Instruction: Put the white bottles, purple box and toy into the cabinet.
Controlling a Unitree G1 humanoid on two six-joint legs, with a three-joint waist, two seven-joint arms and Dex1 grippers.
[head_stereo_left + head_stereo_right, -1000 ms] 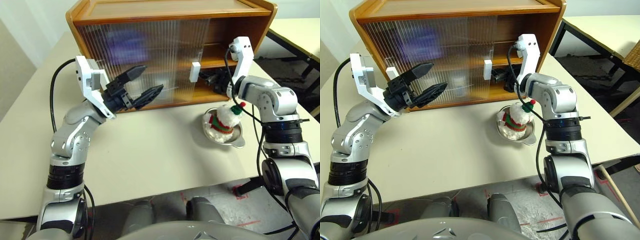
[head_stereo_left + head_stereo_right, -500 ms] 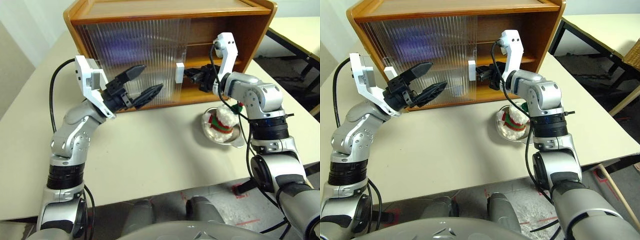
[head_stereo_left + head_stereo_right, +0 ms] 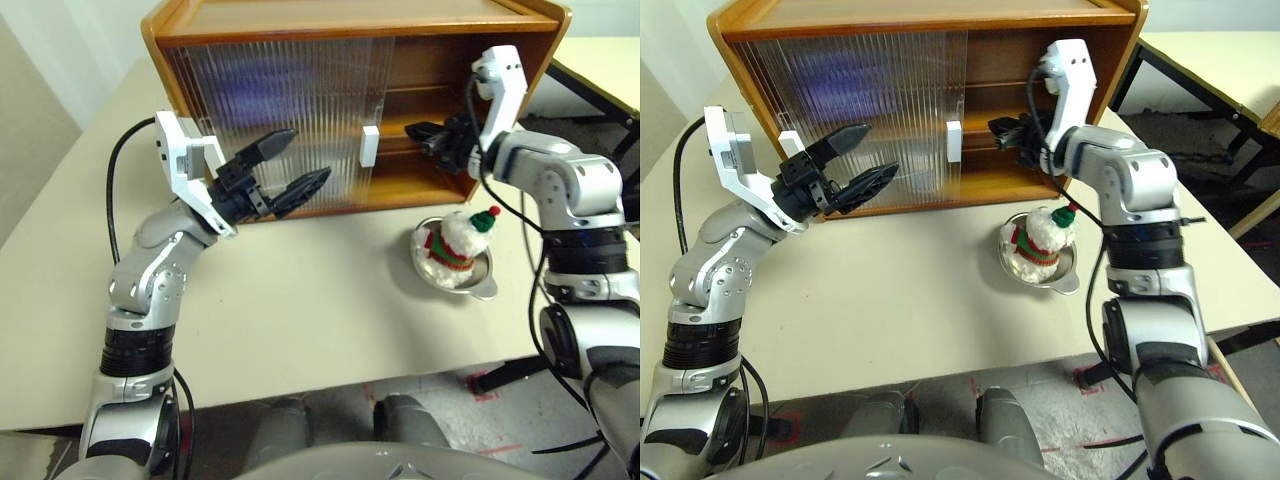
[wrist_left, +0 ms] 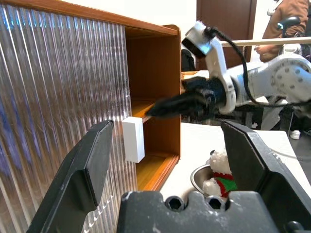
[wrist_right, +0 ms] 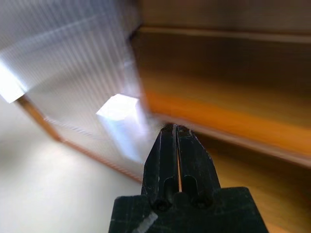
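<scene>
The plush snowman toy [image 3: 456, 240] sits upright in a metal bowl [image 3: 482, 283] on the counter [image 3: 300, 300], just below the right gripper [image 3: 420, 130] — jaws together, at the cabinet [image 3: 350, 20] opening; the left gripper [image 3: 290, 165] — jaws apart — hovers farther off.

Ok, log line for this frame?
left gripper: open, empty | right gripper: shut, at cabinet opening | toy: in bowl

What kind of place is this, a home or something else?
Probably a lab or workshop, not a home: a lone cabinet on a plain table, more tables behind, and tape marks on a worn floor.
</scene>
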